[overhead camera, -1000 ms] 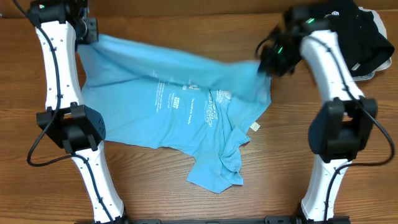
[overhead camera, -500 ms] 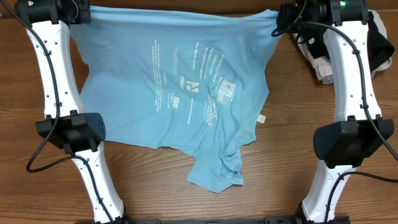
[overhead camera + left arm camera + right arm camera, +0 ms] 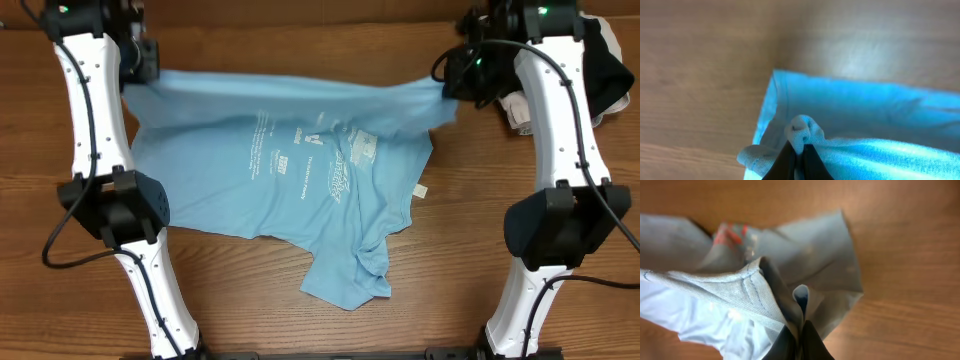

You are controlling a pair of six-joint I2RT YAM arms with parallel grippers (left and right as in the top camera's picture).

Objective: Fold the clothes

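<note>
The sky-blue T-shirt [image 3: 300, 170] with white print lies spread on the wooden table, its far edge lifted and stretched between both arms. My left gripper [image 3: 138, 72] is shut on the shirt's far left corner [image 3: 800, 131]. My right gripper [image 3: 455, 85] is shut on the far right corner [image 3: 801, 296]. A few orange-red letters [image 3: 731, 234] show in the right wrist view. The near part of the shirt is bunched and wrinkled [image 3: 350, 275].
A black garment [image 3: 605, 60] and a white folded garment [image 3: 520, 108] lie at the far right corner of the table, just behind my right arm. Both arm bases stand at the near edge [image 3: 150, 300] [image 3: 525, 300].
In the last half second both grippers have moved back toward the near side with the shirt's far edge. The fabric, pulled flat to the far edge half a second ago, now sags between them.
</note>
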